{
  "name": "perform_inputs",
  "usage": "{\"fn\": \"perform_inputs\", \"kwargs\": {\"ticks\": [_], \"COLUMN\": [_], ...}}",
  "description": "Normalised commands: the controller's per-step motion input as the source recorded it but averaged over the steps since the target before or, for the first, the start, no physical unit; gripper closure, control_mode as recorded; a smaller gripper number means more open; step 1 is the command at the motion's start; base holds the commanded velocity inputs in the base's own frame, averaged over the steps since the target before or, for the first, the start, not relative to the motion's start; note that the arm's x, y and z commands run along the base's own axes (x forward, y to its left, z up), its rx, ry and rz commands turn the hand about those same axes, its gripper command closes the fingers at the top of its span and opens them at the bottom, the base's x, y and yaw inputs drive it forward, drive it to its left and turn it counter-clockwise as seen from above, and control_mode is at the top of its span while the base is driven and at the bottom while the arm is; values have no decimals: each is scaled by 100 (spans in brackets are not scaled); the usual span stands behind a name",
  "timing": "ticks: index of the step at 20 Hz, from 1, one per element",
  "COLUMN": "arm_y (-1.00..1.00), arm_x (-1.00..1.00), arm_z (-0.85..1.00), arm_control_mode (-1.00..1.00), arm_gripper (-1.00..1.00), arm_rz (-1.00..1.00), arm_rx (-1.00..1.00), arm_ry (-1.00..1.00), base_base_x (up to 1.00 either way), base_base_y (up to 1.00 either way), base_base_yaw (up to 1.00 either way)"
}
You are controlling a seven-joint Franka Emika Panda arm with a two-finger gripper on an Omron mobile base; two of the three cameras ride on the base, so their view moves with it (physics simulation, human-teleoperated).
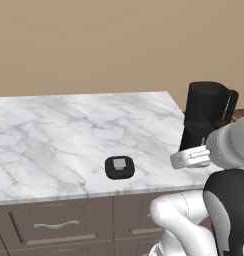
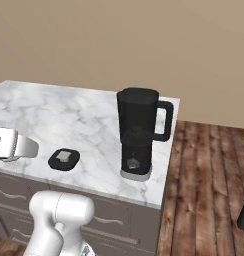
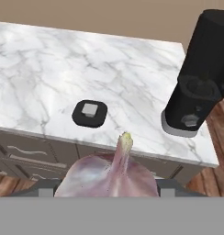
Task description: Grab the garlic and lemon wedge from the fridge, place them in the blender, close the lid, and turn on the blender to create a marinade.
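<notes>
Marble-veined white stone is covering the table point(image 1: 54, 130), which is carrying the rest of the task's things. Largest among them, the blender point(image 2: 138, 131) is standing upright at the table's far right corner, its black jug open at the top, its loop handle turned toward the wooden floor point(image 2: 209, 175) side. Well apart from it, toward the table's front edge, the lid point(image 2: 64, 159) is lying flat with its grey cap up.

In the hand view, the garlic point(image 3: 111, 176) is being held between the dark tips of the pincer point(image 3: 109, 192), spread to about the bulb's width and pinching it, the pointed top aimed forward along the pincer.

The relation being weighed for the coming move is this: seen from the hand, the blender point(image 3: 196, 78) is lying ahead and to the right, while the lid point(image 3: 90, 113) is lying almost straight ahead. The jug's long axis is running vertically, so its mouth is probably being reached only from above. In the left base view the hand is being carried low, in front of the blender point(image 1: 206, 117), below the jug's rim; a lift is likely being called for before any release.
</notes>
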Motion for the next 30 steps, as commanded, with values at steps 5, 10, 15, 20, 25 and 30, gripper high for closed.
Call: {"fn": "perform_inputs", "kwargs": {"ticks": [5,10,15,20,25,30], "arm_y": [0,-57,-88,-74,-66,-28], "arm_x": [0,-3,8,43,86,93], "arm_z": [0,81,100,59,-5,-41], "arm_control_mode": [100,-100,-100,-100,-100,-100], "arm_gripper": [100,100,100,100,100,100], "arm_rz": [0,0,0,0,0,0], "arm_rx": [0,2,7,1,0,0], "arm_ry": [0,-22,-7,3,17,17], "base_base_x": [-1,0,0,0,0,0], "base_base_y": [-3,0,0,0,0,0], "base_base_yaw": [0,0,0,0,0,0]}}
